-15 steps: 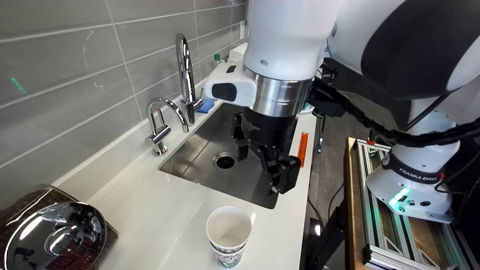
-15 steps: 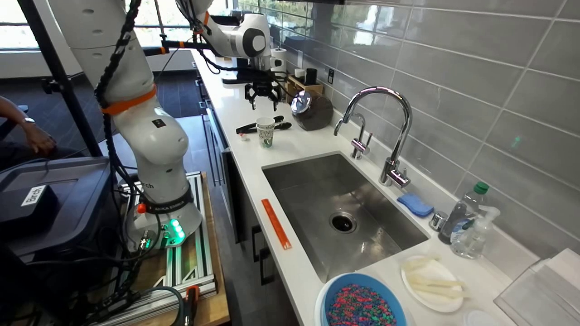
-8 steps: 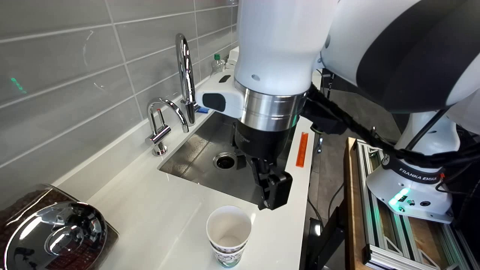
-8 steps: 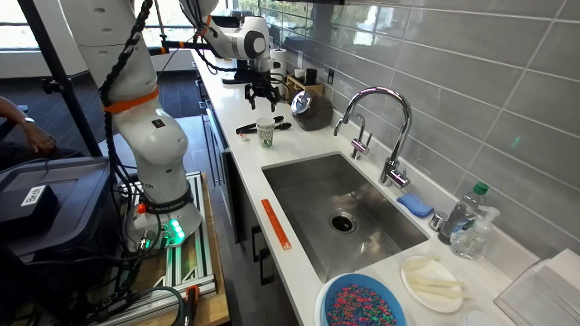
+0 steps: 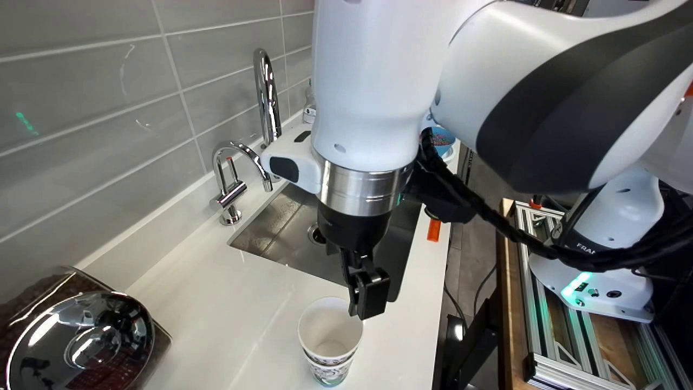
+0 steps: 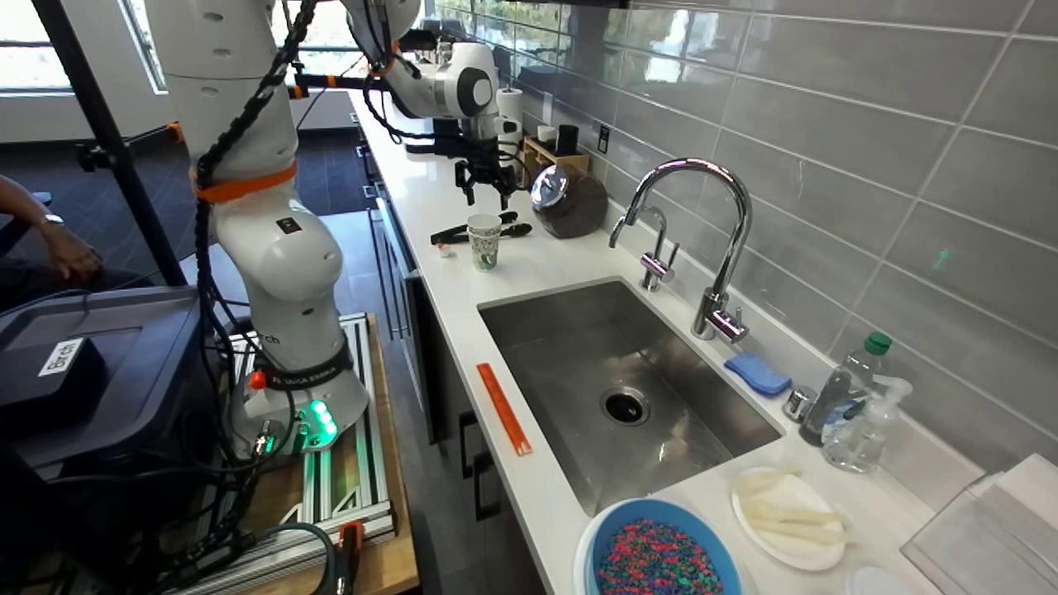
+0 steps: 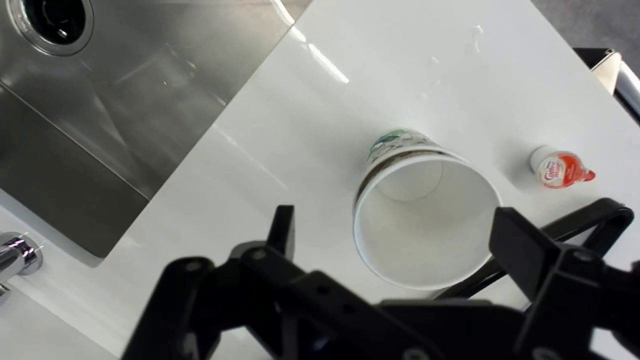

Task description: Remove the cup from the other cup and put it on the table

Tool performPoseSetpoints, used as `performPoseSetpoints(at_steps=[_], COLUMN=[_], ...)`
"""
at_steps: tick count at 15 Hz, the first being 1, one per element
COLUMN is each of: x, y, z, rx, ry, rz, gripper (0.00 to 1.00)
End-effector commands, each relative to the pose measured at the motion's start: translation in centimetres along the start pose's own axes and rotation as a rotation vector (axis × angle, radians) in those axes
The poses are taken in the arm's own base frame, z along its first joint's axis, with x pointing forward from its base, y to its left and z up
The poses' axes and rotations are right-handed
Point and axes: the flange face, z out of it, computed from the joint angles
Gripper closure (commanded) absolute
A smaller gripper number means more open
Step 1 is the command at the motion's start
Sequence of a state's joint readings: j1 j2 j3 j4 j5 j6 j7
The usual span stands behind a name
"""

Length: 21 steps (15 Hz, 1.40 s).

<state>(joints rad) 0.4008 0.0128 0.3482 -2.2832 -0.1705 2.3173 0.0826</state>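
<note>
The cup (image 5: 328,330) is a white paper cup nested upright inside the other cup (image 5: 331,374), whose printed side shows below it. They stand on the white table (image 5: 233,319). In an exterior view the cup (image 6: 483,221) shows its rim above the green print of the other cup (image 6: 486,254). In the wrist view the cup (image 7: 430,225) opens toward the camera, with the other cup (image 7: 397,140) behind. My gripper (image 7: 395,222) is open and empty above the cups; its right finger overlaps the rim in the picture, its left is apart. The gripper (image 6: 488,200) also shows in an exterior view.
A steel sink (image 6: 570,330) with chrome taps (image 6: 727,240) lies beside the cups. Black tongs (image 7: 480,275) and a small creamer pot (image 7: 557,169) lie close to them. A jar (image 6: 579,207) with a shiny lid stands near the wall. An orange strip (image 6: 504,409) lies along the table edge.
My gripper has come lower and nearer the cups from over the sink, moving left and down in an exterior view. It stays open. The cups have not moved.
</note>
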Motion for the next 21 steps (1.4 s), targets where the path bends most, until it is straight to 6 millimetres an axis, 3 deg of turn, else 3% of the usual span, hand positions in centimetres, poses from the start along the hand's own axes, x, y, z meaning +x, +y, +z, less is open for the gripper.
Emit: performPoseSetpoints(at_steps=[1,10,21], x=[1.3,1.5,2.6], y=[-0.3,-0.1,-0.5], z=[1.2,0.8,2.9], rx=[-0.02,-0.004,0.008], ry=[0.016,0.026,-0.008], rz=[0.009,0.001,-0.022], gripper=[0.0,0.0,0.0])
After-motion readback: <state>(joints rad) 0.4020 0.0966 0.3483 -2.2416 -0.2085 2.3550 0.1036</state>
